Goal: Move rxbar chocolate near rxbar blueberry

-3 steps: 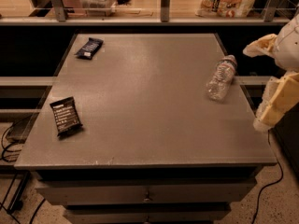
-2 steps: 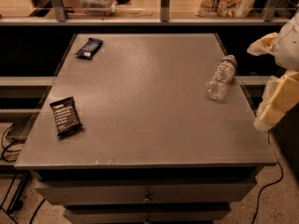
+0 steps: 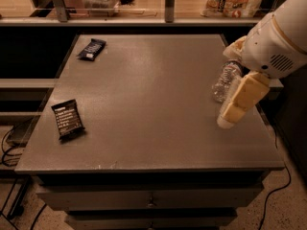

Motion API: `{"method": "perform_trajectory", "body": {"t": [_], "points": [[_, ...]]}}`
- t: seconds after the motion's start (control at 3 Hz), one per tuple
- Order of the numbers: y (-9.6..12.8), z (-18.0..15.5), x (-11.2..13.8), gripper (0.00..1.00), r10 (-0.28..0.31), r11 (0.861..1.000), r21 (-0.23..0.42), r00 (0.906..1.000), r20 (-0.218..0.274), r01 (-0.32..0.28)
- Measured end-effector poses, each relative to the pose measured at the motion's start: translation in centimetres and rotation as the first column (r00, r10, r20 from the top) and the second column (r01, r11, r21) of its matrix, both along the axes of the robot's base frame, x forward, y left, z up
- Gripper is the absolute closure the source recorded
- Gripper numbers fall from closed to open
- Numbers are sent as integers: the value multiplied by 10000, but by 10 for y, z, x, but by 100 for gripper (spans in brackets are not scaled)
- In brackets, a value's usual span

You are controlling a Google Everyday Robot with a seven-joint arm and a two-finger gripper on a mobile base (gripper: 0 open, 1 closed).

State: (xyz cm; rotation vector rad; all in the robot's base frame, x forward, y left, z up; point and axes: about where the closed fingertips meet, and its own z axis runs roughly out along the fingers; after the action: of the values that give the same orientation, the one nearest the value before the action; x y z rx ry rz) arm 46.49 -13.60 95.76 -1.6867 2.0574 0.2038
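One rxbar chocolate (image 3: pixel 67 118), one rxbar blueberry (image 3: pixel 91 49), one bottle (image 3: pixel 221 88); claw (image 3: pixel 230 83) by bottle.

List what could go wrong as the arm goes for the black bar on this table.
1. The gripper hangs at the right side, next to the plastic bottle lying there; swinging left might knock it rolling.
2. The rxbar chocolate lies flat near the front-left edge of the table; a clumsy pinch could push it off.
3. The rxbar blueberry, far-left, is similarly dark, so the two could be confused.
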Motion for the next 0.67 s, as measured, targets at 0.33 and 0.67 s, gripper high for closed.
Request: {"method": "perform_trajectory", "body": {"t": [0.33, 0.67], "points": [[0, 0, 0, 0, 3, 10000, -4, 10000, -1, -3], [10, -4, 3, 0, -121, 9996, 262, 9999, -50, 123]]}}
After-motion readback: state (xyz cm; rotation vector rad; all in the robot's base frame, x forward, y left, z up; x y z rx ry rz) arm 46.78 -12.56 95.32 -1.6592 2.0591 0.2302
